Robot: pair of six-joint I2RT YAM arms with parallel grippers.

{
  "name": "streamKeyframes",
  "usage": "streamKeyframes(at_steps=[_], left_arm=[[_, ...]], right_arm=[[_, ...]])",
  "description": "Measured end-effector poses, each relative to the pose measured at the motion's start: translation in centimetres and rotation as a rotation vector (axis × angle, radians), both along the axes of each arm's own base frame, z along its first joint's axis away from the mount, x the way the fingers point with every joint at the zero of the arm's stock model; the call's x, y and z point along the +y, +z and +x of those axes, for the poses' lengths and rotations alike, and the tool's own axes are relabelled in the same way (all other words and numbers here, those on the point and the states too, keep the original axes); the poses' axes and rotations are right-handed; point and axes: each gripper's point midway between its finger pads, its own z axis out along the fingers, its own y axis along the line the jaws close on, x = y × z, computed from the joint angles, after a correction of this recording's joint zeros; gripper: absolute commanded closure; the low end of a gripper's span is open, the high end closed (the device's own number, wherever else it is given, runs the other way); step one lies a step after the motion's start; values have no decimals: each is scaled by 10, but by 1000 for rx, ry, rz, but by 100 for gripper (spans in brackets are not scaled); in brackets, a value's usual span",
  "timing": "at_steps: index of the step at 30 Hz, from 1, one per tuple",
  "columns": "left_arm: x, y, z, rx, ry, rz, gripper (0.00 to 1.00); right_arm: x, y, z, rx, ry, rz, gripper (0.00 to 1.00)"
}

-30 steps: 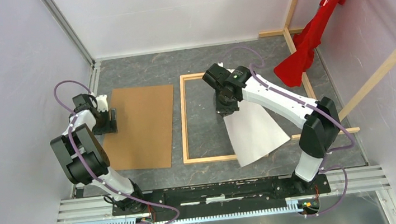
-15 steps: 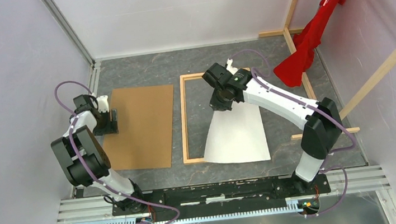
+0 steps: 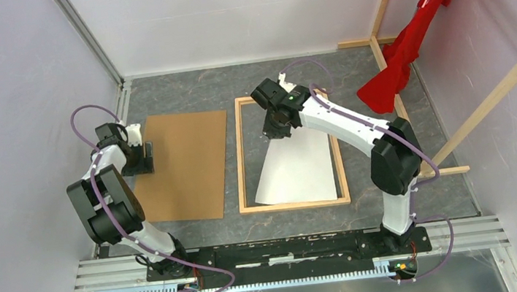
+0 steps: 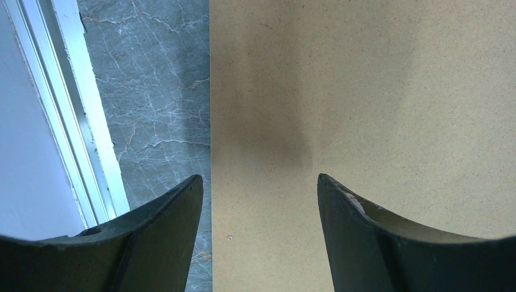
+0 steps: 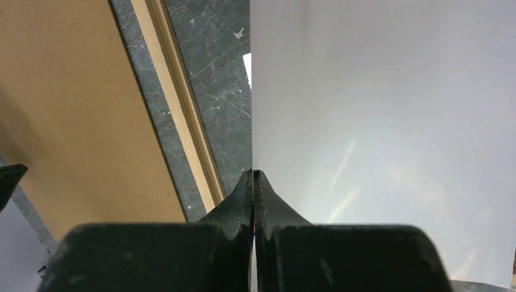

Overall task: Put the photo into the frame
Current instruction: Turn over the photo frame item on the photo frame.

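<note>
While my right hand (image 5: 253, 175) clamps the white-backed paper photo (image 3: 301, 174) over the thin light-wood frame (image 3: 239, 155), my left hand (image 4: 259, 179) hangs open. It holds nothing.

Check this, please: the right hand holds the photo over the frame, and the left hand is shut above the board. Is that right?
Not quite: the left hand is open, not shut; the left wrist view shows its fingers apart above the board. The right hand does hold the photo over the frame.
</note>
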Motion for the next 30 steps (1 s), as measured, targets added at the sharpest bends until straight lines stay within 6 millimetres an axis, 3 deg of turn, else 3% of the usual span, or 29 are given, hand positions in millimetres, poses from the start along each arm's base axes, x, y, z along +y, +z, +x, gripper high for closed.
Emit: streamKeyframes(at_steps=[12,30], left_arm=[[0,0,0,-1,0,1,24],[0,0,0,-2,0,1,24]], right_arm=[[7,-3,8,-4,90,-40,100],[-3,-15,1,21,148,-101,100]])
